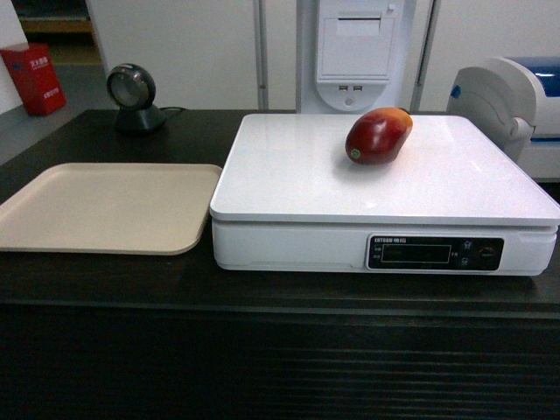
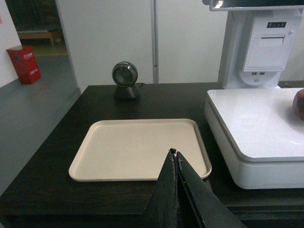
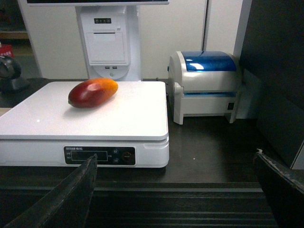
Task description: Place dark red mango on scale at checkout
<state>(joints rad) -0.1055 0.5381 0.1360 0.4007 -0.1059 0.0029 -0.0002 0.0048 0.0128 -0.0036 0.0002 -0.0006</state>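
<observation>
The mango [image 1: 379, 136] lies on its side on the scale [image 1: 297, 175], in the upper middle of the head view, toward the far edge of the white platform. Its orange tip points to the upper right and its green sticker faces the lower left. Nothing touches it. The scale sits on the checkout [image 1: 262, 297], with its black display strip at the lower right of its front face.

In the right wrist view the mango [image 3: 92, 92] shows at the upper left, on the far left part of the scale [image 3: 118, 118]. The right gripper [image 3: 175, 190] is spread wide: one finger [image 3: 71, 194] stands at the lower left of the frame and the other at the lower right edge, with nothing between them. It sits in front of the checkout's near edge, well apart from the mango.

In the left wrist view the left gripper [image 2: 176, 156] is pressed together, its two dark fingers meeting at the bottom middle of the frame and holding nothing. Its tip lies over the near edge of a beige tray [image 2: 123, 147], which sits just left of the scale [image 2: 256, 123]. A sliver of the mango [image 2: 299, 103] shows at the right edge.

A round black scanner [image 1: 133, 96] stands at the upper left of the head view, behind the tray [image 1: 96, 206]. A white and blue printer [image 3: 206, 80] sits just right of the scale.
</observation>
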